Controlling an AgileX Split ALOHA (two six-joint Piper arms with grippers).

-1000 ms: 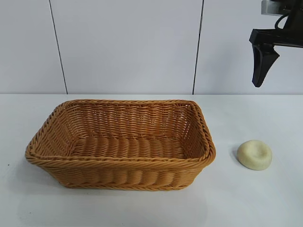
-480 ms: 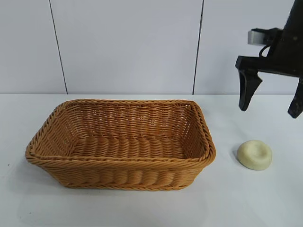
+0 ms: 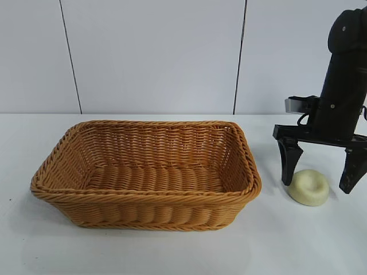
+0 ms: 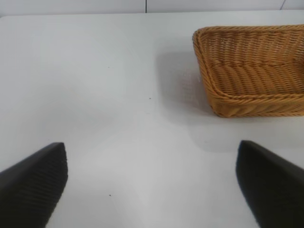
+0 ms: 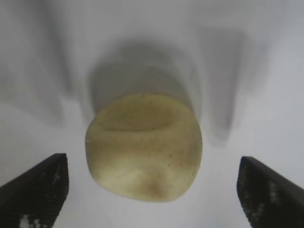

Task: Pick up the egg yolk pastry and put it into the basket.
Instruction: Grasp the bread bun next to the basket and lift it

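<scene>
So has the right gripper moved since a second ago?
Yes. The right gripper has dropped from the upper wall to table level, its open fingers now either side of the egg yolk pastry.

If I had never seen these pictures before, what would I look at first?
Probably the big orange-brown basket in the middle of the white table; nothing shows inside it. Next, the black right hand pointing down at the table's right side, its fingers spread wide on either side of the small pale yellow pastry, which sits on the table beside the basket.
</scene>
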